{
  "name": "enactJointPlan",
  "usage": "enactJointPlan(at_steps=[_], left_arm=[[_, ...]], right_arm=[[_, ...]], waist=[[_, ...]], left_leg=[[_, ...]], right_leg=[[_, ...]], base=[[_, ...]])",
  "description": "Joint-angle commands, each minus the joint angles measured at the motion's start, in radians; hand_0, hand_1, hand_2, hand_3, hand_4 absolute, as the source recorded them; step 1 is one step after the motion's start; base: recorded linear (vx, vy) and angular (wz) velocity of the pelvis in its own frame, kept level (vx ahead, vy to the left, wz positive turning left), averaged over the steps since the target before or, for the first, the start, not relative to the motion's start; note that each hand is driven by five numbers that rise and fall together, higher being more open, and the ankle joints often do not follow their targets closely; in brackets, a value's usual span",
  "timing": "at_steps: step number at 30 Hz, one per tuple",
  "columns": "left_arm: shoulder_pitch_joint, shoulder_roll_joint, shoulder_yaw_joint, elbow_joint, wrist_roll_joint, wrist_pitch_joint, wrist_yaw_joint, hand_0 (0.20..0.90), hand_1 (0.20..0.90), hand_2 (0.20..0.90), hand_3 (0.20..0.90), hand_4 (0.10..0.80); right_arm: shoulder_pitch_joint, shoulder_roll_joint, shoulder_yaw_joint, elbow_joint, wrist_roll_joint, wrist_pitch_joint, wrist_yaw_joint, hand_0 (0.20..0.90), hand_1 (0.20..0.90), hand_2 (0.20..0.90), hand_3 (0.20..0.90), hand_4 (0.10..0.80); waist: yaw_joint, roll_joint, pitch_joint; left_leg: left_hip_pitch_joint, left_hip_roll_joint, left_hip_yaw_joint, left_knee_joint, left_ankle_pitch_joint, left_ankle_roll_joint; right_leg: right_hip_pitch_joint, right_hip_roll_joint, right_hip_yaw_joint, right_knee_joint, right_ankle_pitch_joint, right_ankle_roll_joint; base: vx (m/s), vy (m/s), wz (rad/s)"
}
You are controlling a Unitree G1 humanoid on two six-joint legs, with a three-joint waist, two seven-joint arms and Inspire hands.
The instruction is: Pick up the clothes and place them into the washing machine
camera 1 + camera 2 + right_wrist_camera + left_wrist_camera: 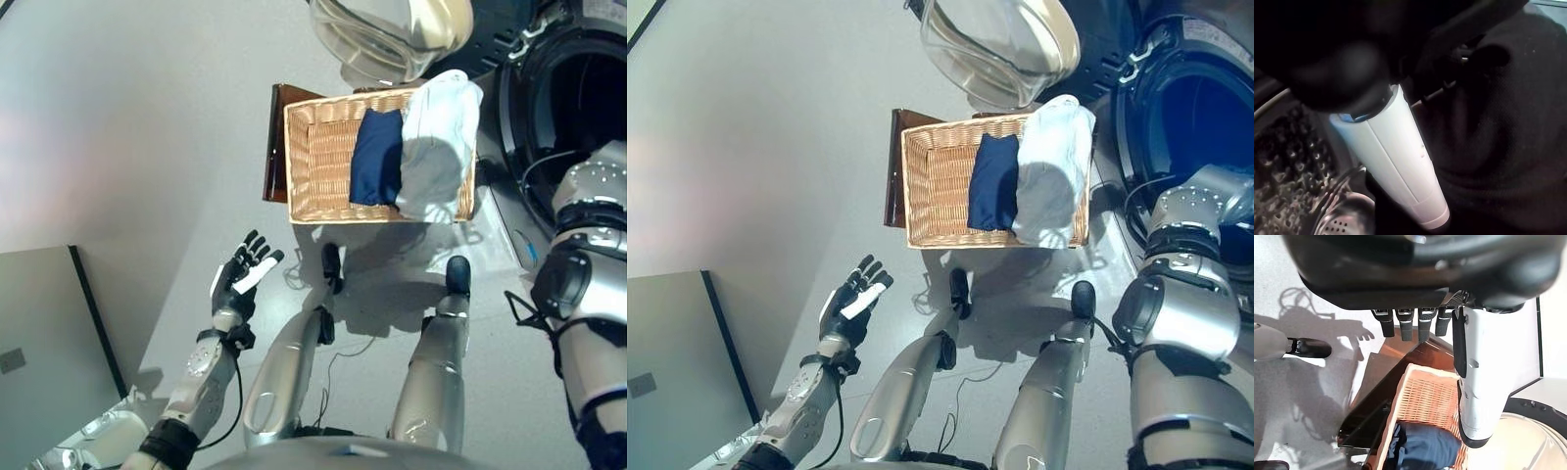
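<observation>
A wicker basket on a low dark brown table holds navy cloth and white cloth, both lying crosswise in the basket. Left robot hand hovers released, palm down. Right robot hand reaches into the drum; grip unclear.

Above the grey floor is a wicker basket, well ahead of the open, empty left hand and toward its thumb side. The basket partly rests on a dark brown table.
</observation>
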Motion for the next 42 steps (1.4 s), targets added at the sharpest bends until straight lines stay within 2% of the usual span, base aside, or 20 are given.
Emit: enactJointPlan(at_steps=[1, 17, 20, 22, 24, 25, 26, 28, 33, 34, 35, 39, 42], left_arm=[[0.012, 0.046, 0.007, -0.087, -0.003, -0.09, 0.016, 0.9, 0.9, 0.9, 0.9, 0.8], [0.022, 0.049, 0.026, -0.096, -0.011, -0.088, 0.024, 0.9, 0.9, 0.9, 0.9, 0.8], [0.025, 0.052, 0.029, -0.099, -0.012, -0.09, 0.024, 0.9, 0.9, 0.9, 0.9, 0.8], [0.029, 0.059, 0.031, -0.105, -0.009, -0.091, 0.029, 0.9, 0.9, 0.9, 0.9, 0.8], [0.033, 0.068, 0.033, -0.111, -0.002, -0.095, 0.035, 0.9, 0.9, 0.9, 0.9, 0.8], [0.036, 0.07, 0.036, -0.124, 0.003, -0.095, 0.037, 0.9, 0.9, 0.9, 0.9, 0.8], [0.035, 0.071, 0.038, -0.129, 0.01, -0.097, 0.041, 0.9, 0.9, 0.9, 0.9, 0.8], [0.03, 0.077, 0.042, -0.141, 0.018, -0.102, 0.046, 0.9, 0.9, 0.9, 0.9, 0.8], [0.014, 0.068, 0.062, -0.155, 0.024, -0.112, 0.056, 0.9, 0.9, 0.9, 0.9, 0.8], [0.014, 0.067, 0.062, -0.155, 0.025, -0.112, 0.056, 0.9, 0.9, 0.9, 0.9, 0.8], [0.005, 0.061, 0.065, -0.154, 0.032, -0.117, 0.059, 0.9, 0.9, 0.9, 0.9, 0.8], [-0.009, 0.046, 0.067, -0.151, 0.043, -0.119, 0.066, 0.9, 0.9, 0.9, 0.9, 0.8], [-0.017, 0.036, 0.067, -0.151, 0.052, -0.121, 0.068, 0.9, 0.9, 0.9, 0.9, 0.8]], right_arm=[[-0.102, -0.197, 0.149, -0.105, -0.133, -0.017, 0.008, 0.9, 0.9, 0.9, 0.9, 0.8], [-0.072, -0.159, 0.16, -0.104, -0.182, 0.017, -0.009, 0.9, 0.9, 0.9, 0.9, 0.8], [-0.06, -0.157, 0.168, -0.104, -0.237, 0.039, -0.035, 0.9, 0.9, 0.9, 0.9, 0.8], [-0.062, -0.175, 0.19, -0.074, -0.348, 0.091, -0.104, 0.9, 0.9, 0.9, 0.9, 0.8], [-0.07, -0.198, 0.248, -0.022, -0.497, 0.187, -0.165, 0.9, 0.9, 0.9, 0.9, 0.8], [-0.079, -0.213, 0.306, 0.009, -0.632, 0.279, -0.22, 0.9, 0.9, 0.9, 0.9, 0.8], [-0.083, -0.207, 0.314, 0.016, -0.659, 0.287, -0.227, 0.9, 0.9, 0.9, 0.9, 0.8], [-0.092, -0.221, 0.383, 0.058, -0.826, 0.401, -0.283, 0.9, 0.9, 0.9, 0.9, 0.8], [-0.082, -0.241, 0.494, 0.08, -1.139, 0.592, -0.354, 0.9, 0.9, 0.9, 0.9, 0.8], [-0.084, -0.241, 0.495, 0.08, -1.14, 0.593, -0.354, 0.9, 0.9, 0.9, 0.9, 0.8], [-0.077, -0.24, 0.513, 0.089, -1.219, 0.643, -0.382, 0.9, 0.9, 0.9, 0.9, 0.8], [-0.038, -0.211, 0.517, 0.074, -1.33, 0.716, -0.41, 0.9, 0.9, 0.9, 0.9, 0.8], [-0.002, -0.176, 0.484, 0.054, -1.354, 0.724, -0.427, 0.9, 0.9, 0.9, 0.9, 0.8]], waist=[[-0.002, 0.073, -0.051], [0.004, 0.065, -0.047], [0.006, 0.064, -0.047], [0.01, 0.063, -0.049], [0.014, 0.06, -0.048], [0.017, 0.062, -0.044], [0.016, 0.063, -0.043], [0.018, 0.064, -0.037], [0.021, 0.06, -0.034], [0.021, 0.061, -0.034], [0.023, 0.056, -0.036], [0.025, 0.052, -0.036], [0.025, 0.05, -0.035]], left_leg=[[-0.01, 0.051, 0.007, 0.131, -0.148, -0.087], [-0.015, 0.054, 0.009, 0.134, -0.145, -0.083], [-0.015, 0.053, 0.011, 0.132, -0.143, -0.083], [-0.017, 0.054, 0.011, 0.133, -0.142, -0.082], [-0.013, 0.054, 0.01, 0.136, -0.149, -0.083], [-0.017, 0.055, 0.011, 0.136, -0.141, -0.081], [-0.02, 0.056, 0.011, 0.135, -0.139, -0.081], [-0.019, 0.055, 0.01, 0.135, -0.138, -0.08], [-0.017, 0.055, 0.005, 0.133, -0.139, -0.078], [-0.02, 0.055, 0.006, 0.131, -0.133, -0.078], [-0.022, 0.057, 0.006, 0.131, -0.132, -0.078], [-0.024, 0.059, 0.004, 0.134, -0.132, -0.077], [-0.024, 0.061, 0.004, 0.136, -0.132, -0.077]], right_leg=[[-0.01, 0.07, -0.002, 0.019, -0.026, -0.127], [-0.01, 0.076, 0.002, 0.015, -0.019, -0.13], [-0.01, 0.075, 0.001, 0.011, -0.017, -0.13], [-0.01, 0.075, -0.002, 0.011, -0.016, -0.13], [-0.004, 0.071, -0.006, 0.012, -0.023, -0.129], [-0.008, 0.073, -0.005, 0.012, -0.013, -0.129], [-0.011, 0.074, -0.004, 0.01, -0.009, -0.13], [-0.007, 0.075, -0.005, 0.008, -0.009, -0.13], [-0.005, 0.078, -0.005, 0.008, -0.007, -0.13], [-0.008, 0.08, -0.003, 0.006, -0.001, -0.13], [-0.009, 0.081, -0.003, 0.004, 0.002, -0.131], [-0.007, 0.083, -0.004, 0.004, 0.005, -0.132], [-0.006, 0.084, -0.004, 0.004, 0.004, -0.133]], base=[[0.0, 0.0, 0.0], [0.0, 0.0, 0.0], [0.0, 0.0, 0.0], [-0.015, 0.002, 0.0], [0.0, 0.0, 0.0], [-0.056, -0.009, 0.02], [-0.04, -0.01, 0.01], [-0.018, -0.002, 0.0], [-0.016, 0.0, 0.01], [0.0, 0.0, 0.0], [-0.03, 0.002, 0.0], [0.0, 0.0, 0.0], [0.0, 0.0, 0.0]])
